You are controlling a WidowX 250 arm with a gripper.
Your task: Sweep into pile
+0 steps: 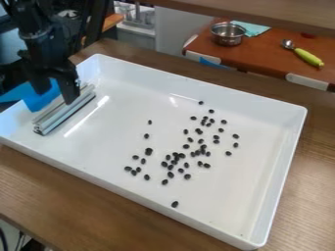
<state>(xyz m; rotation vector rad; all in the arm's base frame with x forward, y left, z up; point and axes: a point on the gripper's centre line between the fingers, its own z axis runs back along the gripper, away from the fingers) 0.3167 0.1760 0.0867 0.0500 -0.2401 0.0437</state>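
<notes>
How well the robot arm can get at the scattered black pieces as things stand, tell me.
Probably yes: the claw hangs over one end of the white tray, and the black pieces lie uncovered on its floor; only the metal bar right by the claw might get in the way.

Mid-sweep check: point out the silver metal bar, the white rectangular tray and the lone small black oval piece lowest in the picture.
Silver metal bar (61, 113): camera view, middle of its length.
White rectangular tray (242, 196): camera view, bare floor.
Small black oval piece (175, 204): camera view, its centre.
</notes>
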